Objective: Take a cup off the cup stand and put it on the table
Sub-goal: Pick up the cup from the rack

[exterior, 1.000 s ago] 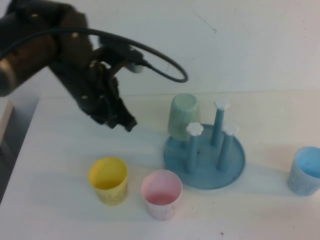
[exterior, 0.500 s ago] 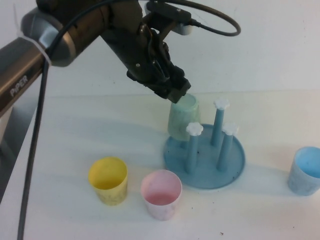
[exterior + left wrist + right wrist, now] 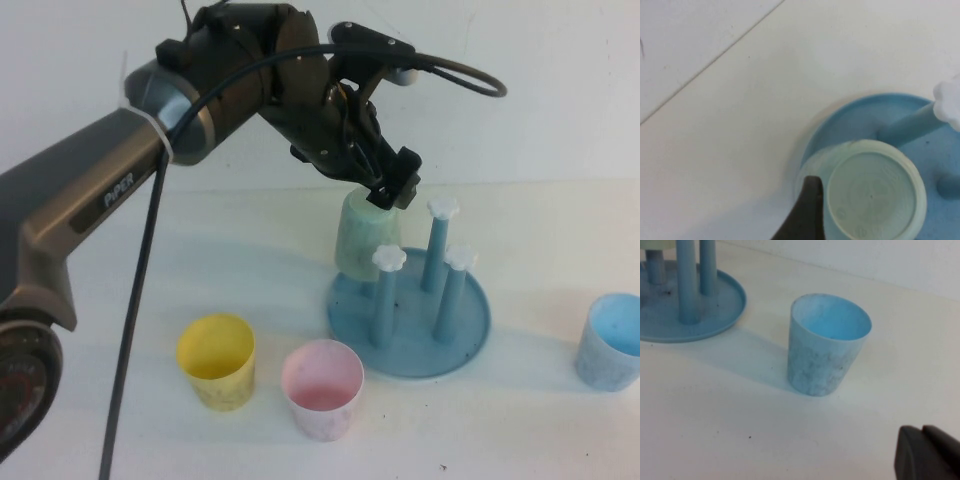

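The mint-green cup (image 3: 365, 238) sits upside down on a peg at the back left of the blue cup stand (image 3: 412, 345). My left gripper (image 3: 395, 190) is right over the cup's upturned base. In the left wrist view the cup's base (image 3: 871, 194) is seen from above, with one dark finger (image 3: 807, 212) beside the cup's wall; the other finger is out of frame. The jaws stand open, not closed on the cup. My right gripper (image 3: 923, 431) is shut and empty, low over the white table (image 3: 150, 270), near the light blue cup (image 3: 826, 347).
A yellow cup (image 3: 217, 360) and a pink cup (image 3: 322, 388) stand upright at the front left of the stand. The light blue cup (image 3: 610, 342) stands at the right edge. Three bare pegs with white caps (image 3: 443, 210) rise from the stand.
My left arm has swung from the table's left side to the right and come over the mint cup on the stand. The cups have not moved.
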Action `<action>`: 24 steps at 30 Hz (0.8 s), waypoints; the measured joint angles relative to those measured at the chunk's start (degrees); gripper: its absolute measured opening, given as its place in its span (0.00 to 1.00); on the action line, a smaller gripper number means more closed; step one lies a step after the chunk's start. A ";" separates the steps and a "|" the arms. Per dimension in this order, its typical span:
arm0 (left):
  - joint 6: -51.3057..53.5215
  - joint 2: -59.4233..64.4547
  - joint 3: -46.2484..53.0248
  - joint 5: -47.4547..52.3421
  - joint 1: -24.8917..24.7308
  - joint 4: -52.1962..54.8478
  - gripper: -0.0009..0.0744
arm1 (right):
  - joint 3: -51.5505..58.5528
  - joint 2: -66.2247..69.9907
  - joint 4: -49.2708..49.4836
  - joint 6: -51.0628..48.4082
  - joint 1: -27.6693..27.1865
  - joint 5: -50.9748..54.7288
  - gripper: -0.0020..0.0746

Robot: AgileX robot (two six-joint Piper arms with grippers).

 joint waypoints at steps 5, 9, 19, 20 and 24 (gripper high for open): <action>-0.64 1.74 0.00 -1.67 -0.52 3.16 0.93 | 0.00 0.00 0.00 0.00 0.00 0.00 0.02; -1.97 2.81 0.00 -2.34 -0.52 4.97 0.93 | 0.00 0.00 0.00 0.00 0.00 0.00 0.02; -3.27 4.27 0.00 -2.37 -0.52 4.41 0.93 | 0.00 0.00 0.00 0.00 0.00 0.00 0.02; -3.42 4.60 0.00 -2.07 -0.52 4.06 0.93 | 0.00 0.00 0.00 0.00 0.00 0.00 0.02; -3.52 5.79 0.00 -0.85 -0.52 3.16 0.93 | 0.00 0.00 0.00 0.00 0.00 0.00 0.02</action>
